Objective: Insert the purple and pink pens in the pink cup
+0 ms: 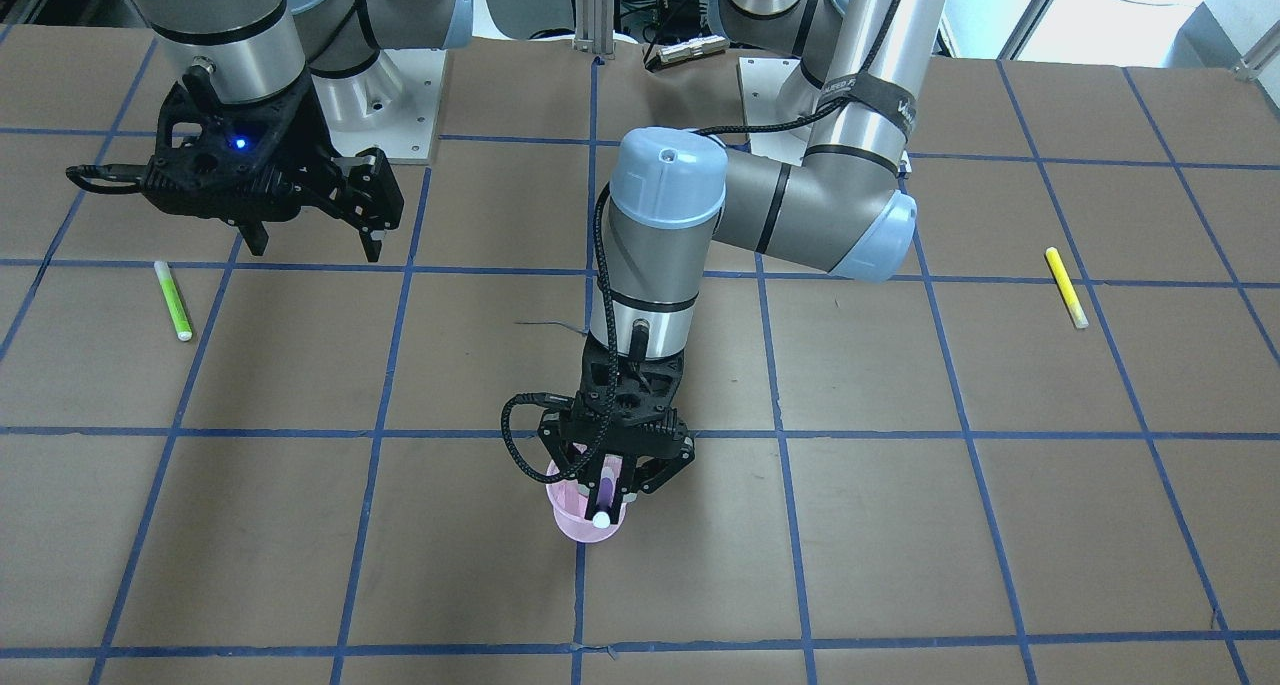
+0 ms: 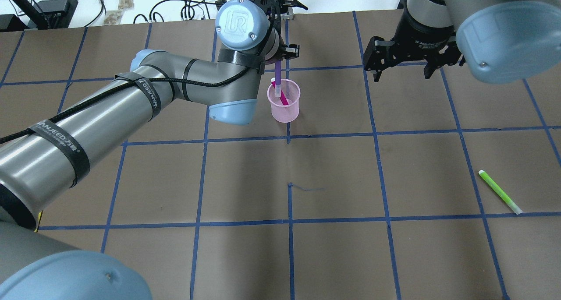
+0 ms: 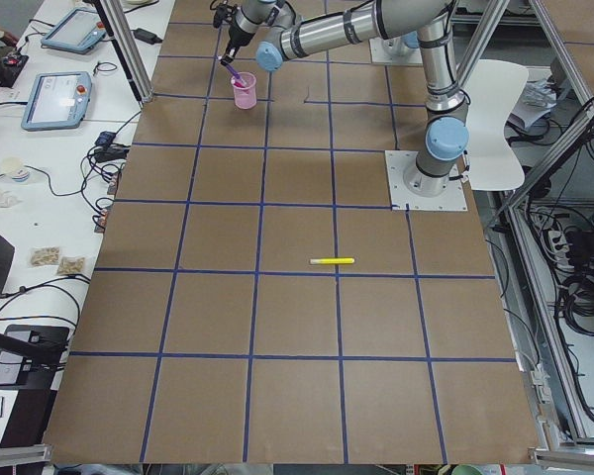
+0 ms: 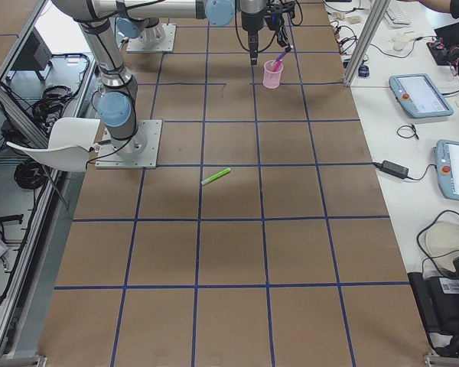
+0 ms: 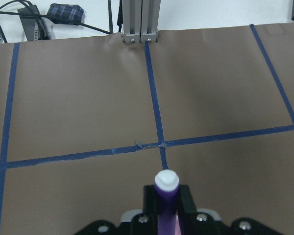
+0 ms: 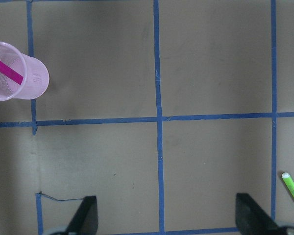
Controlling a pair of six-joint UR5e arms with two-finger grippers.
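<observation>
The pink cup (image 2: 287,109) stands upright on the table's far middle; it also shows in the front view (image 1: 578,527) and the right wrist view (image 6: 24,81). A pink pen (image 2: 283,98) leans inside it. My left gripper (image 2: 277,60) is right above the cup, shut on a purple pen (image 2: 278,71) whose white tip is at the cup's mouth (image 1: 601,518). The left wrist view shows that pen (image 5: 166,183) between the fingers; the cup is hidden there. My right gripper (image 2: 401,74) is open and empty, hovering to the cup's right.
A green pen (image 2: 499,192) lies on the table on my right side, also in the front view (image 1: 172,300). A yellow pen (image 1: 1066,287) lies on my left side. Blue tape lines grid the brown table top.
</observation>
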